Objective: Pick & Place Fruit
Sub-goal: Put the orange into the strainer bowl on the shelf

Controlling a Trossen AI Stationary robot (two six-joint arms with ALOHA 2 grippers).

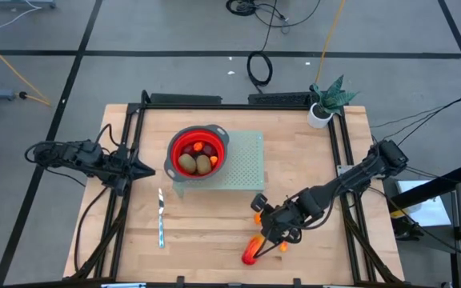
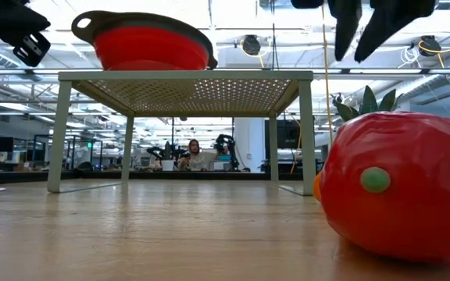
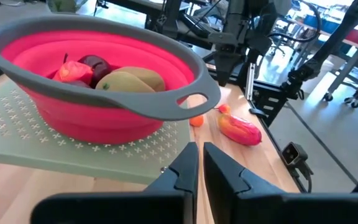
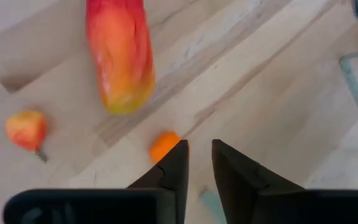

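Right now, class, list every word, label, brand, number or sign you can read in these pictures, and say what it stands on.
None can be read: the red bowl, the knife, the fruit and the wooden table carry no lettering.
Room signs in the low view: too small to read.

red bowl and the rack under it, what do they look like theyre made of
The red bowl looks like soft silicone: matte red wall with stepped, collapsible-looking folds, under a stiffer grey rim with a hanging hole, probably plastic. The rack looks like pale green painted sheet metal: a thin flat top punched with small regular holes, on slim straight legs. It could also be plastic.
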